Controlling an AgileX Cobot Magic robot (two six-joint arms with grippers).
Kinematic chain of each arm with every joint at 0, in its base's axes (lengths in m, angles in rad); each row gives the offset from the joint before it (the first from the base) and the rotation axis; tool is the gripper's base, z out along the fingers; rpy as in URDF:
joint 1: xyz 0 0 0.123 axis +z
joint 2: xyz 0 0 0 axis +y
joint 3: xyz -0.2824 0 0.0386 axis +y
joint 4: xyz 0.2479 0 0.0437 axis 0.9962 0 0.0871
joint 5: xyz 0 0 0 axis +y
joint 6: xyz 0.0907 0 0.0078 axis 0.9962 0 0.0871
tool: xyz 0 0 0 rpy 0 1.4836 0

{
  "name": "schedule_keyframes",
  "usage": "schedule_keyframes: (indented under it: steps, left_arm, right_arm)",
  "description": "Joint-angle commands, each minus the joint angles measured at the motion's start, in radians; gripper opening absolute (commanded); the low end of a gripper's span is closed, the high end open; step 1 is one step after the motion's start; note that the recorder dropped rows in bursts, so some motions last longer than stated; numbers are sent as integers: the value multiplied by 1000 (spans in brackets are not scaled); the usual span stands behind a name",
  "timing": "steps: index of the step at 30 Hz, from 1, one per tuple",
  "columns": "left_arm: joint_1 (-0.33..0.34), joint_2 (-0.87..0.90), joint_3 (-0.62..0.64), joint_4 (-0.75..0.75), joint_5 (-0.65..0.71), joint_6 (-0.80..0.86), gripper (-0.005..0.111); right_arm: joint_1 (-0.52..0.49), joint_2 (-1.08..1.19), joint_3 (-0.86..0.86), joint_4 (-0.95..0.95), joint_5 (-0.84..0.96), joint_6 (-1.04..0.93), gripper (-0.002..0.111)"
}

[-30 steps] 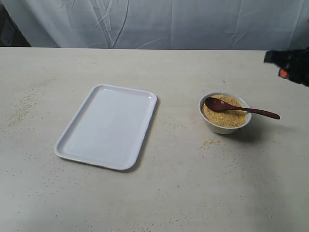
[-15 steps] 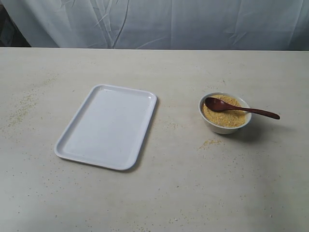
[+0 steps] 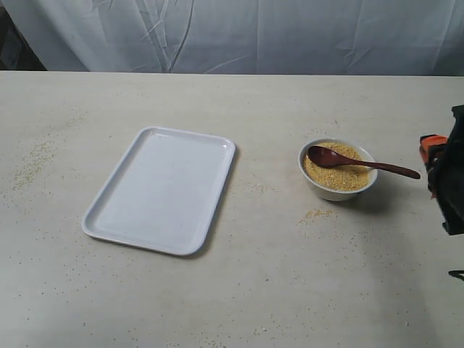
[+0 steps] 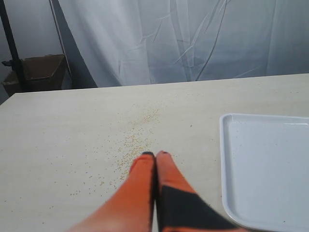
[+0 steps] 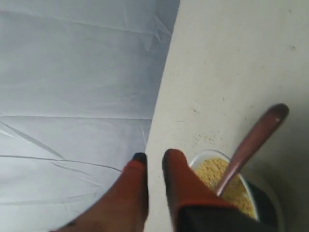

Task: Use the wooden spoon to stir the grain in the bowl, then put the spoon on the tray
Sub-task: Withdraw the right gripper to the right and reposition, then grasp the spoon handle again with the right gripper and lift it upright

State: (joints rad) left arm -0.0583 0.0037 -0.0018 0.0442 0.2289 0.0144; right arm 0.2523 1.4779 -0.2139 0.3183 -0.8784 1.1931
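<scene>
Getting-the-spoon step: R tool (image 5: 157,155), a bit apart & empty, is hovering nr the wooden spoon (image 3: 362,164) lying in the bowl (image 3: 337,191) of grain (image 3: 341,177) toward the tabletop's (image 3: 290,290) right edge, needing to pinch its handle next.

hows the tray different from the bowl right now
The tray is flat and rectangular with rounded corners and a low rim; the bowl is round with taller walls. The tray covers far more of the table than the bowl. The tray lies bare, while the bowl holds grain and the wooden spoon, whose handle sticks out over the bowl's rim. Both are plain white and sit on the table, well apart.
</scene>
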Motion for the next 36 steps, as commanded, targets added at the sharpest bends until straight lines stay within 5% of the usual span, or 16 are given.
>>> schedule_keyframes:
  steps: [1,4,22,25,31,36]
  left_arm:
    - [-4,-4,2,2,-12,-4,0]
    - [-4,-4,2,2,-12,-4,0]
    - [-4,-4,2,2,-12,-4,0]
    - [-4,-4,2,2,-12,-4,0]
    - [-4,-4,2,2,-12,-4,0]
    - [-4,-4,2,2,-12,-4,0]
  right_arm:
    - [1,75,4,-49,-13,128,45]
    - [1,98,4,-39,32,160,53]
    - [1,399,-215,12,25,167,53]
    - [1,419,-230,24,2,167,43]
    - [1,423,-230,91,23,167,2]
    - [1,421,-230,91,-57,130,-1]
